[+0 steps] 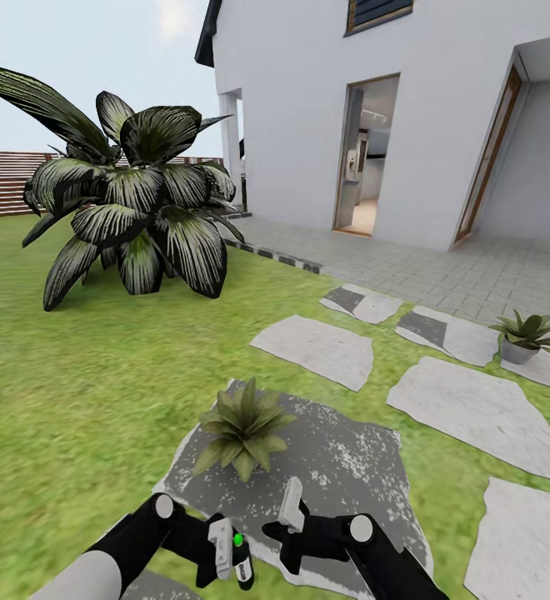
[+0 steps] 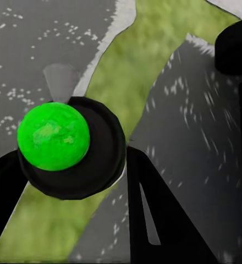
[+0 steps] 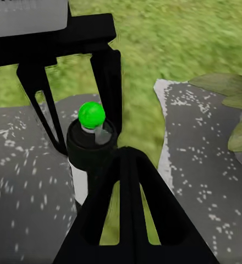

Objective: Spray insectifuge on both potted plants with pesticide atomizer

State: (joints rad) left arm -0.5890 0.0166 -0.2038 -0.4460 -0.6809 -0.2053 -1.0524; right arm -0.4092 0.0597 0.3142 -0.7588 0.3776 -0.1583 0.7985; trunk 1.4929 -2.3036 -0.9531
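My left gripper (image 1: 229,560) is shut on the pesticide atomizer (image 1: 242,572), a slim dark bottle with a pale stripe and a bright green ball on top (image 2: 53,136). The right wrist view shows the atomizer (image 3: 91,151) upright between the left gripper's black fingers (image 3: 109,82). Close beside it, my right gripper (image 1: 287,521) looks shut and holds nothing. One potted plant (image 1: 243,429) sits on a dark grey stone (image 1: 350,467) just ahead of both grippers, and its leaves (image 3: 236,110) show in the right wrist view. The other potted plant (image 1: 525,335) stands further off to the right on a pale stepping stone.
A huge dark plant with white-striped leaves (image 1: 133,208) rises on the lawn at the far left. Pale stepping stones (image 1: 317,350) lead toward a paved patio (image 1: 442,267) and a white house with an open door (image 1: 367,158). A brown slat fence (image 1: 0,183) closes the far left.
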